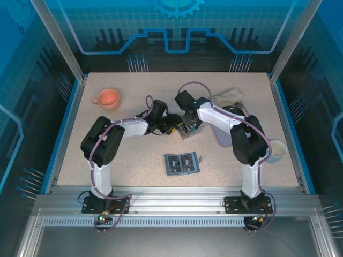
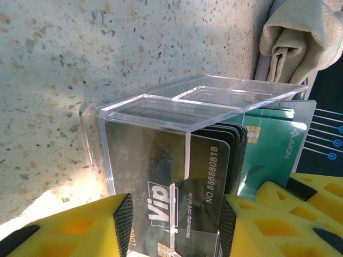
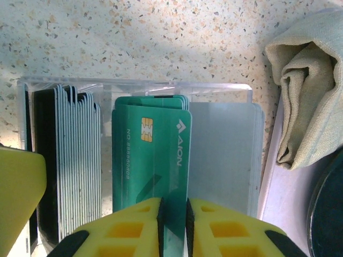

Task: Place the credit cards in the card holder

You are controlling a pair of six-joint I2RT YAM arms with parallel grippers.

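Yellow fingers of the right gripper (image 3: 173,209) pinch the edge of one green credit card (image 3: 153,155), which stands in the clear box (image 3: 225,93). The left gripper (image 2: 174,225) squeezes that box from both sides. The blue card holder (image 1: 182,163) lies open on the table (image 1: 128,160), nearer than both grippers.

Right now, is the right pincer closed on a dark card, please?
No, the right pincer pinches a teal-green card.

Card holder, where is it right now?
In the top view, the card holder lies open on the table, centre front, nearer the arm bases than the clear box.
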